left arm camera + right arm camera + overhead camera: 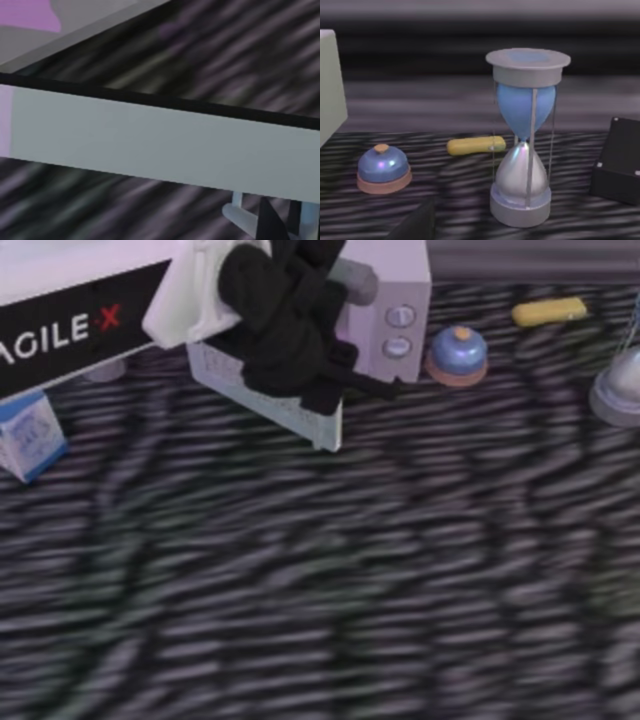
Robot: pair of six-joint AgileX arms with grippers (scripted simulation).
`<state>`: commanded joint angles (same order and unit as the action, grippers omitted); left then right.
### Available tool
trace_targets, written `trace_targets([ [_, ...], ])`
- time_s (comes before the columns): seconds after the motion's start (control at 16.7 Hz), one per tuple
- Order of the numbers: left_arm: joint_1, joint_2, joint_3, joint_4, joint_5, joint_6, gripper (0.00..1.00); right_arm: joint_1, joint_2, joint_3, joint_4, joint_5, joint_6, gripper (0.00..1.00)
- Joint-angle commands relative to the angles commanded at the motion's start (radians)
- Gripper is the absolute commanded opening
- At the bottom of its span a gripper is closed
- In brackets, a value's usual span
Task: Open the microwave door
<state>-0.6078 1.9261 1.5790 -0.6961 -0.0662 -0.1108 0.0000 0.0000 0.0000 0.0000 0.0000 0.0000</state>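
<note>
Dark streaky tabletop [380, 570] is seen across the whole top view. At the far edge, left of centre, the microwave [395, 280] is parked, w/ two round knobs [400, 330] on its front panel. The microwave door [265, 390] is swung partway out toward the near side, angled off the body, handle edge at approx the near corner. The left arm [270, 310] is draped over the door from above; the left gripper [340, 390] is down by the door's handle edge, but tbh whether its fingers are spread or pinching can't be told. In the left wrist view the door's pale edge [160, 145] is shown close up.

Right of the microwave a blue bell [458, 353] is sat, then a yellow stick [549, 311], and an hourglass [620, 385] at the right edge. A black box [620, 160] is caught beside the hourglass in the right wrist view. A small blue-white carton [30, 435] is at the left edge. Right gripper is seen only as a dark finger at the bottom of the right wrist view.
</note>
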Motion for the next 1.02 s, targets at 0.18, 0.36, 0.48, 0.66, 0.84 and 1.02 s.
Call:
trace_targets([
  [0.18, 0.0, 0.0, 0.0, 0.0, 0.0, 0.0, 0.0, 0.0, 0.0, 0.0, 0.0, 0.0, 0.0, 1.0],
  [0.36, 0.0, 0.0, 0.0, 0.0, 0.0, 0.0, 0.0, 0.0, 0.0, 0.0, 0.0, 0.0, 0.0, 1.0],
  [0.48, 0.0, 0.0, 0.0, 0.0, 0.0, 0.0, 0.0, 0.0, 0.0, 0.0, 0.0, 0.0, 0.0, 1.0],
  [0.66, 0.0, 0.0, 0.0, 0.0, 0.0, 0.0, 0.0, 0.0, 0.0, 0.0, 0.0, 0.0, 0.0, 1.0],
  [0.84, -0.006, 0.002, -0.001, 0.0, 0.007, -0.004, 0.0, 0.0, 0.0, 0.0, 0.0, 0.0, 0.0, 1.0],
  [1.02, 0.006, -0.019, -0.027, 0.008, 0.023, 0.029, 0.0, 0.0, 0.0, 0.0, 0.0, 0.0, 0.0, 1.0],
])
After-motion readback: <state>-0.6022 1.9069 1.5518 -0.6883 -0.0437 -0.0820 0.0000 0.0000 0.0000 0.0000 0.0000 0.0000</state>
